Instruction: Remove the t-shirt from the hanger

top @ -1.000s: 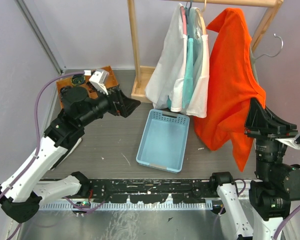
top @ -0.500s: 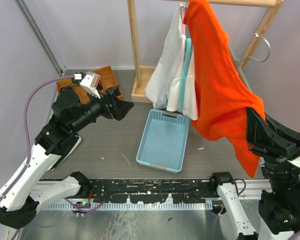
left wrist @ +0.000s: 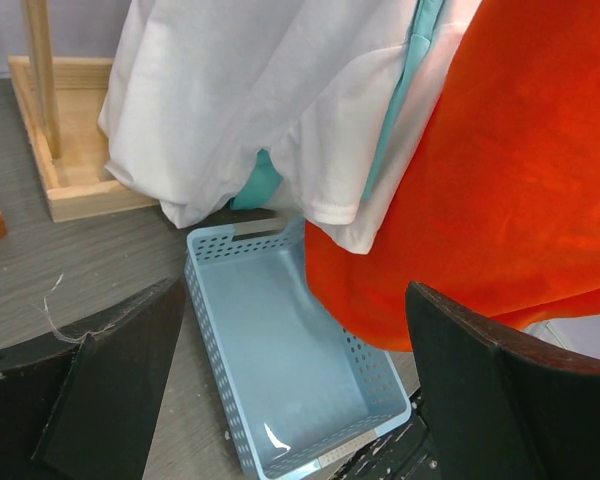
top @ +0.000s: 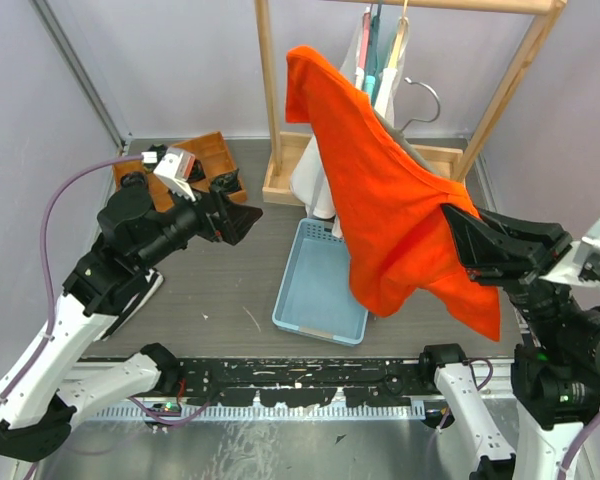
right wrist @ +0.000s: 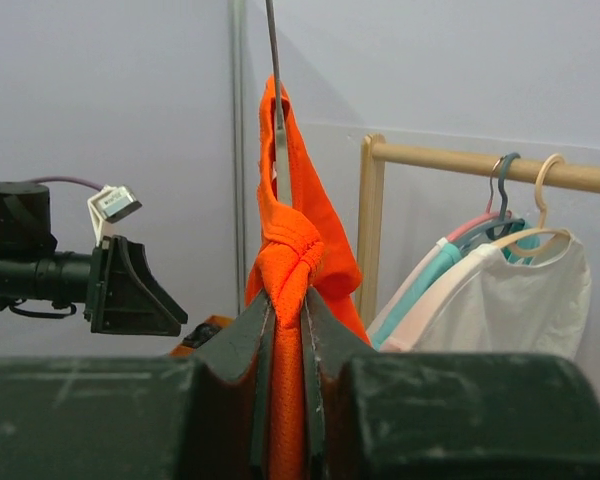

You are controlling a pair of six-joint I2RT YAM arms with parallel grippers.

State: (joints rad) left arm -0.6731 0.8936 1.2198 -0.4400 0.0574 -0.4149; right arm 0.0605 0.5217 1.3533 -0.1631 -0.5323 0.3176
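Top view: orange t-shirt [top: 380,220] stretched from 12 o'clock down to 4 o'clock, there held in right hand [top: 452,242]; left hand [top: 248,218] at 9 o'clock, spread wide, apart from cloth.
Left wrist: t-shirt at 2 o'clock, overhanging blue basket [left wrist: 280,340] on desk.
Right wrist: right hand clamped on bunched orange cloth.

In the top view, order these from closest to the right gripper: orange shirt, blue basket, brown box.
1. Orange cloth t-shirt: pinched in the right gripper.
2. Light blue plastic basket: to its left, mid-scene.
3. Brown wooden box: far left, at the back.
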